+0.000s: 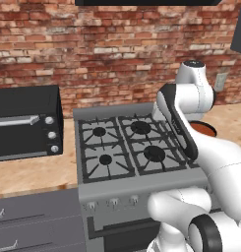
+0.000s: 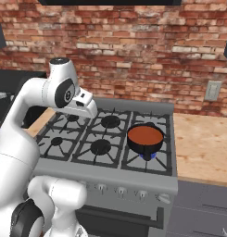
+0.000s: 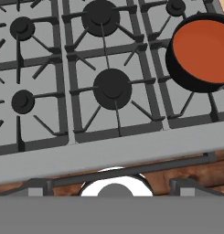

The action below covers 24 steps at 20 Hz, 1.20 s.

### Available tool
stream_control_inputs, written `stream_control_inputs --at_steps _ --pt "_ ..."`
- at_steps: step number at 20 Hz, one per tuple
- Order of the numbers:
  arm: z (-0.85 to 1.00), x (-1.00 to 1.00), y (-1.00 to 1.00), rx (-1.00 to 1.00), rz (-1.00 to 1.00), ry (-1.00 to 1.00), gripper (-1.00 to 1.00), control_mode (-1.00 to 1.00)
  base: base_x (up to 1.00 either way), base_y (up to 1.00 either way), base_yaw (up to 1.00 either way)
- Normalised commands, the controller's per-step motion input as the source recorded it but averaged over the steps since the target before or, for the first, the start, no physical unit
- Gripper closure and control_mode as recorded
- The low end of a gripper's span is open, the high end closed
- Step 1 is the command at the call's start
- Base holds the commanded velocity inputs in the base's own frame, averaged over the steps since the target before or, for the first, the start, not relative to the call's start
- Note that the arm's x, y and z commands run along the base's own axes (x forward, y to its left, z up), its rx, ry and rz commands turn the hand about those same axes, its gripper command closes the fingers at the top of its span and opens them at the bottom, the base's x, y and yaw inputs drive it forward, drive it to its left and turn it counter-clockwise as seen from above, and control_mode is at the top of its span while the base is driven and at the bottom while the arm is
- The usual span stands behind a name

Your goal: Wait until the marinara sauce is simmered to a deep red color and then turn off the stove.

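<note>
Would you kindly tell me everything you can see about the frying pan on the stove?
The frying pan is small, round and black, with fairly deep dark walls. It sits upright on the black grate over the front right burner of the grey stove, and a blue glow shows beneath it. Marinara sauce, smooth and orange-red, fills it as a flat disc nearly to the rim. Its handle is not clearly visible. Nothing else touches it.

- My stove [image 2: 133, 176] was grey metal, with black grates and round black burners [image 3: 112, 88].
- The marinara sauce [image 2: 145, 134] was orange-red, in a black pan [image 3: 189, 78].
- A small blue glow showed under the pan.
- The wall [image 1: 107, 49] was red-brown brick with pale mortar.
- The toaster oven [image 1: 24, 123] was black with silver knobs.
- The counter [image 2: 203, 148] was light wood.
</note>
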Motion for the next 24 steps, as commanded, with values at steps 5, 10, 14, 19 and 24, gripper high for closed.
stream_control_inputs --at_steps 5,10,14,19,24 --pt "0.0 0.0 0.0 0.0 0.0 0.0 -1.0 -1.0 0.0 0.0 0.0" --pt "0.0 0.0 0.0 0.0 0.0 0.0 -1.0 -1.0 0.0 0.0 0.0" --pt "0.0 0.0 0.0 0.0 0.0 0.0 -1.0 -1.0 0.0 0.0 0.0" --pt "0.0 0.0 0.0 0.0 0.0 0.0 -1.0 -1.0 0.0 0.0 0.0" --pt "0.0 0.0 0.0 0.0 0.0 0.0 -1.0 -1.0 0.0 0.0 0.0"
